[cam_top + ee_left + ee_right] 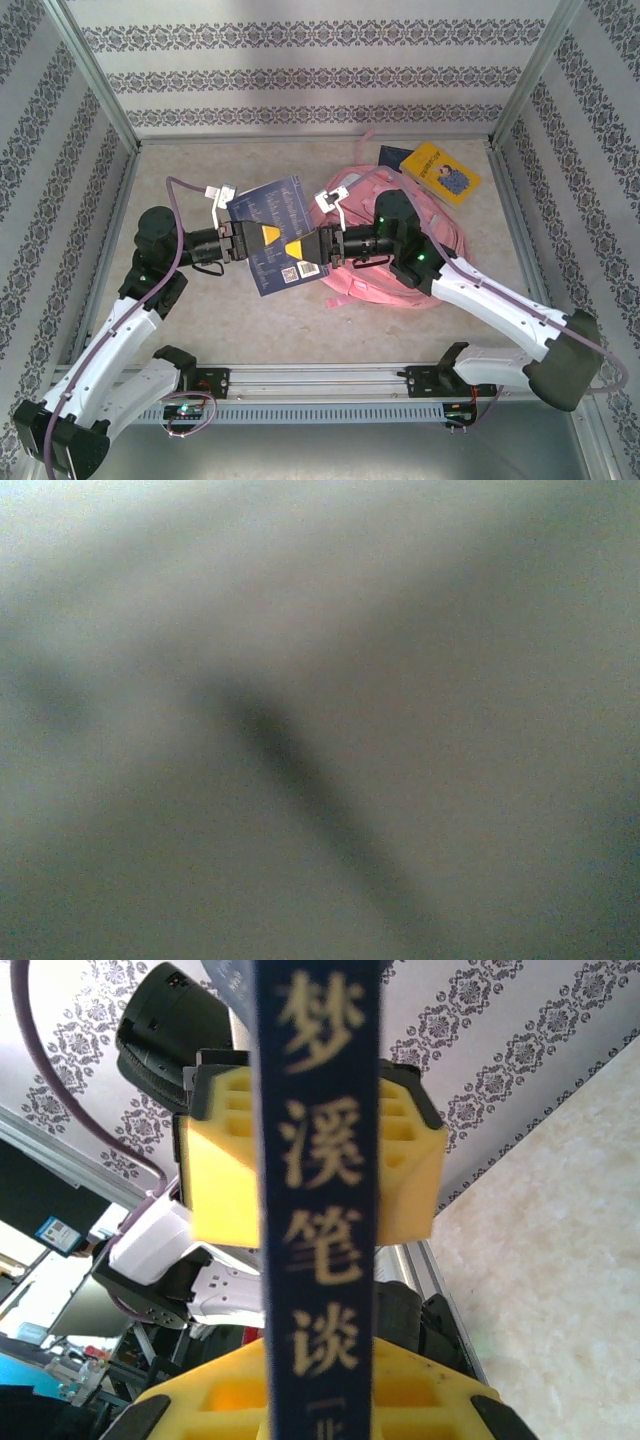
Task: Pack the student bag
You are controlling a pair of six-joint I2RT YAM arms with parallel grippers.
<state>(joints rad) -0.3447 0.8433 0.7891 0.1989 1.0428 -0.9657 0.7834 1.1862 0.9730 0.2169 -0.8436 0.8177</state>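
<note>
Student bag: pink, lying slumped on the surface, right of centre, toward the far right corner.
Handling: judged soft, limp and light; best taken by a strap or the opening's rim.
Left fingers: closing on the blue book, which is held aloft.
Right fingers: closed on the same book's spine.

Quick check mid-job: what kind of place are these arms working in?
Likely a lab test cell: patterned grey-and-white wallpaper panels in bare aluminium frame posts box in a beige stone-look tabletop, and the right wrist view glimpses what look like cluttered desks beyond.
</note>
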